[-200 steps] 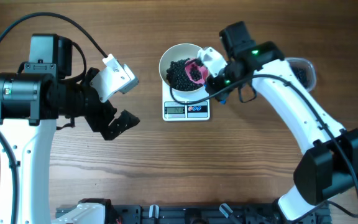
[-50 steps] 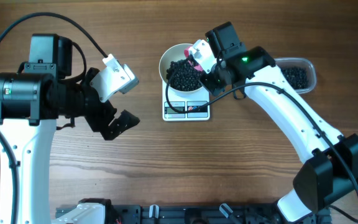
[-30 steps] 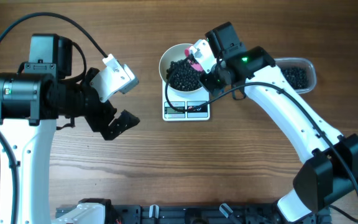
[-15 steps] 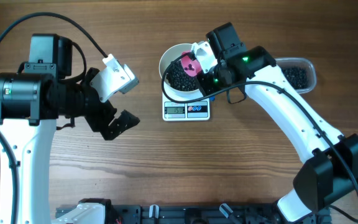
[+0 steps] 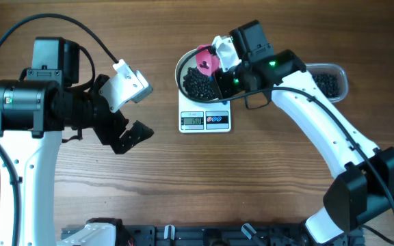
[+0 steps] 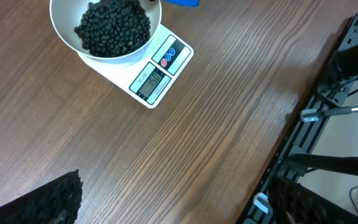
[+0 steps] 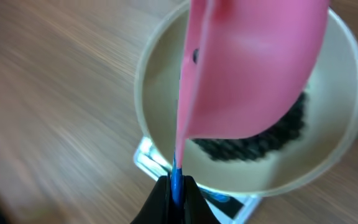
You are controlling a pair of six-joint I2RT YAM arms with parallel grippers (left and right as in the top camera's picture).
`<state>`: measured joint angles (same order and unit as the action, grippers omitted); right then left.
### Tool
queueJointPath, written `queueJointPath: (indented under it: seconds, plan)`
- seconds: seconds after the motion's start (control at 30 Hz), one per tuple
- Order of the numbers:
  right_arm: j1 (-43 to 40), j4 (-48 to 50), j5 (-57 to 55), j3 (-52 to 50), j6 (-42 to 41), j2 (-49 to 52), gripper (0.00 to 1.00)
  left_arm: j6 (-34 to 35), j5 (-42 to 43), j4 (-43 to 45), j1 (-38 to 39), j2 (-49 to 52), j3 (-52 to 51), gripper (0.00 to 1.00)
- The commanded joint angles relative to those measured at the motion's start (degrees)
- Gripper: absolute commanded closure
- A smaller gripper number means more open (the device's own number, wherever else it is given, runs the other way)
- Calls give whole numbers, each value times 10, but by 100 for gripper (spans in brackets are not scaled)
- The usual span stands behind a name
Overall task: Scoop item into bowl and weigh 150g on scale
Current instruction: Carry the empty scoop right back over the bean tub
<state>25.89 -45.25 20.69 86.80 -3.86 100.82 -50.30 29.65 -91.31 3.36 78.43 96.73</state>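
The white bowl (image 5: 183, 63) stands on the scale (image 5: 205, 121) and holds a heap of the black item (image 5: 198, 83). My right gripper (image 5: 226, 68) is shut on the blue handle of a pink scoop (image 5: 206, 58), which hangs tilted over the bowl's far rim with a few black pieces in it. In the right wrist view the gripper (image 7: 176, 186) pinches the handle below the scoop (image 7: 247, 68), above the bowl (image 7: 151, 87) and the item (image 7: 260, 140). My left gripper (image 5: 134, 109) is open and holds nothing, off to the bowl's left. Its view shows bowl (image 6: 61, 25), item (image 6: 112, 28) and scale (image 6: 160, 71).
A clear plastic tub (image 5: 328, 82) with more black pieces sits at the right, partly under my right arm. A black rail (image 5: 204, 236) runs along the table's front edge, also visible as rail (image 6: 319, 112) in the left wrist view.
My right gripper has lifted the pink scoop out of the heap and carried it toward the bowl's far left rim. The left arm has not moved.
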Motion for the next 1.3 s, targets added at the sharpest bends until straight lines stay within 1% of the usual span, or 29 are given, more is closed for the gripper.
queueJointPath:
  seconds: [0.0, 0.1, 0.2, 0.4, 0.63, 0.77, 0.9, 1.03, 1.1, 1.27]
  plan:
    - [-15, 21, 129, 14, -61, -15, 96, -7, -2, 0, -4, -5, 6, 0]
    - [-28, 24, 144, 14, -104, -15, 96, -7, -2, 0, -4, -5, 6, 0]
    - [-48, 23, 156, 14, -113, -15, 96, -7, -2, 0, -4, -5, 6, 0]
    - [-98, 17, 180, 14, -113, -17, 96, -7, -2, 0, -4, -5, 6, 0]
    - [-177, -21, 179, 14, -110, -18, 96, -7, -2, 0, -4, -5, 6, 0]
    - [-230, -63, 170, 14, -80, -18, 96, -7, -2, 0, -4, -5, 6, 0]
    - [-288, -134, 122, 14, -51, -18, 96, -7, -2, 0, -4, -5, 6, 0]
    - [-336, -199, 43, 14, -10, -18, 96, -7, -2, 0, -4, -5, 6, 0]
    - [-351, -212, 5, 14, 1, -18, 96, -7, -2, 0, -4, -5, 6, 0]
    - [-356, -215, -161, 14, 17, -18, 96, -7, -2, 0, -4, -5, 6, 0]
